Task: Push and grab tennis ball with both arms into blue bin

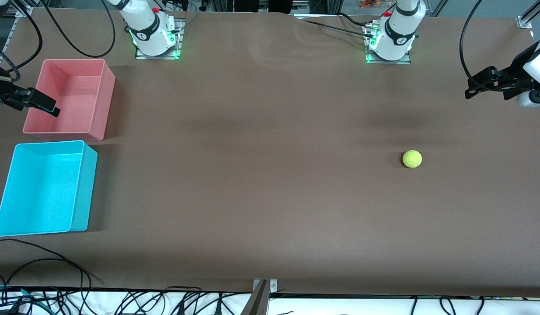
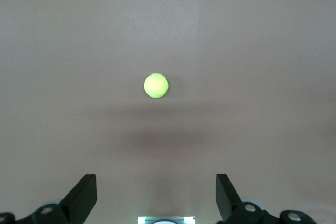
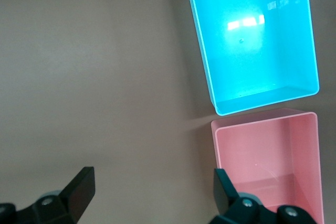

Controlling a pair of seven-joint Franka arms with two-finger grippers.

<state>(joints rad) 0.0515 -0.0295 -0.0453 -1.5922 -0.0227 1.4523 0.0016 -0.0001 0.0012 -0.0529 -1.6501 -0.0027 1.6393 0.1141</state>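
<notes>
Clearly, the task is at its very beginning: nothing touches the tennis ball (image 1: 412,159) yet. It lies alone on the brown table (image 1: 261,183), toward the left arm's end, well apart from both bins. The blue bin (image 1: 84,188) stands at the right arm's end of the table, empty, with the pink bin (image 1: 104,100) just beside it and farther from the front camera.

The left gripper (image 1: 471,92) hangs in the air over the table top at its own end, with its fingers (image 2: 84,195) spread wide; its wrist camera looks down on the ball, which is still far from the fingers. The right gripper (image 1: 53,109) hovers over the pink bin, its fingers (image 3: 81,188) also spread, and this arm waits.

I judge that the step in hand is the approach of the left arm. The next move calls for lowering that gripper to the table beside the ball, then pushing it gently toward the right arm's end, because a round ball can roll away easily.
</notes>
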